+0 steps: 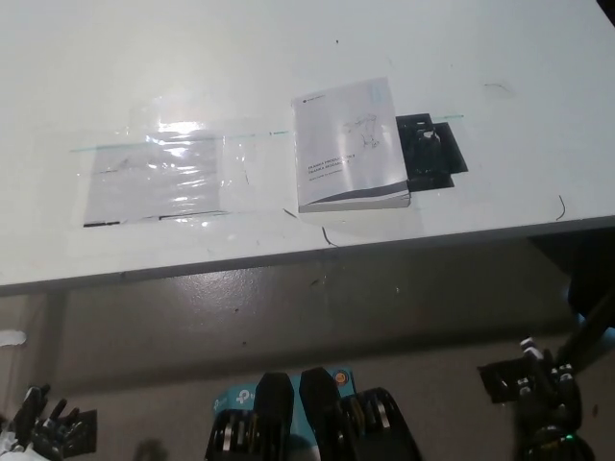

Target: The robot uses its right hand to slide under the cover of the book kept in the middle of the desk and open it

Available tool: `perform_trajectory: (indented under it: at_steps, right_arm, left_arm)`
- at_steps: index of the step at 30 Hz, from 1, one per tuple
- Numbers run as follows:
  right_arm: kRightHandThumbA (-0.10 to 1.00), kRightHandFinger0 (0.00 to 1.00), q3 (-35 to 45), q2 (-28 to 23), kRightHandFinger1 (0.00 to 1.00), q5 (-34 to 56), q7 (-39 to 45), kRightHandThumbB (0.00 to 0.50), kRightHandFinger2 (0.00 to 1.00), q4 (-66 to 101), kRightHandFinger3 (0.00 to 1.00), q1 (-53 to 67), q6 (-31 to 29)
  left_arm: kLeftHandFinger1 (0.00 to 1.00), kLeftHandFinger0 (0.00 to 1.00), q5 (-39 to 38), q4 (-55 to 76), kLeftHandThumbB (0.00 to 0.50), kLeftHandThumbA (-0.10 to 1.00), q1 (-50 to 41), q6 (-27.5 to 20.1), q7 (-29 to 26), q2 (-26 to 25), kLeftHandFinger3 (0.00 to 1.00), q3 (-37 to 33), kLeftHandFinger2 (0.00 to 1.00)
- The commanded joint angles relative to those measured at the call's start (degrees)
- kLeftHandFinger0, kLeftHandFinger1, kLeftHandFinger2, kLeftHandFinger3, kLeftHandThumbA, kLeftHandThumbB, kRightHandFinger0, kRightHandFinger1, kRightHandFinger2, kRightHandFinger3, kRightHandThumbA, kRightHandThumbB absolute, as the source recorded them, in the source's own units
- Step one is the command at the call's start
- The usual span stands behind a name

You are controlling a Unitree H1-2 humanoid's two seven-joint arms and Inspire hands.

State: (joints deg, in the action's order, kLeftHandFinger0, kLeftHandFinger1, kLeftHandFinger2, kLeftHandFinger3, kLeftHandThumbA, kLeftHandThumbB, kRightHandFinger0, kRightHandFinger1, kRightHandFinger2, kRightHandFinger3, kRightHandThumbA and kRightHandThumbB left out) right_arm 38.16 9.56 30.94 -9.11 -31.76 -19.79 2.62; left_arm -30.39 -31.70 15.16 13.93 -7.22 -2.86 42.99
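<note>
1. The desk [288, 58] is plain white, marked with a few thin dark scratches.
2. The book [348, 144] on it has a pale grey-white cover with faint grey line drawings, small dark lettering and a dark grey band along its lower edge.
3. Touching the book's right edge, a black patch [434, 146] shows on the desk.
4. Left of the book lies a glossy clear sheet [159, 178], bright white with glare, edged in thin teal and black lines.
5. Below the desk, the floor [288, 317] is dull grey-brown.

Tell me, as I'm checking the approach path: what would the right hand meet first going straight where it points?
Probably the floor, not the book: the right hand sits low, short of the desk, though heading and depth are unclear. The left hand rests lower left.
</note>
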Motion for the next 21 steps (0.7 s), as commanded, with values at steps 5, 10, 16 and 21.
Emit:
perform_trajectory:
  at_steps: [5,10,16,21]
  right_arm:
    - [1.0,1.0,3.0,-4.2,1.0,4.5,-8.4,0.129,1.0,10.8,1.0,-5.4,1.0]
    - [1.0,1.0,4.0,-6.0,1.0,5.7,-10.5,0.097,1.0,13.3,1.0,-7.2,0.7]
    - [1.0,1.0,4.9,-6.6,1.0,8.0,-14.1,0.031,1.0,18.0,1.0,-9.1,2.5]
    - [1.0,1.0,3.7,-7.3,1.0,8.0,-16.0,0.016,1.0,22.3,1.0,-10.8,2.8]
  left_arm:
    - [0.89,0.86,-2.7,1.6,0.288,0.48,0.0,0.3,-1.0,-0.5,1.0,-0.6,0.99]
    - [0.88,0.87,-3.3,1.1,0.27,0.48,-0.1,0.4,-0.6,-1.0,0.98,-0.8,0.98]
    - [0.89,0.85,-3.0,1.6,0.26,0.51,-0.8,0.3,-1.0,-1.0,0.98,-1.2,0.99]
    - [0.89,0.84,-3.6,1.0,0.256,0.51,-0.9,0.0,-1.2,-1.3,0.97,-1.2,0.99]
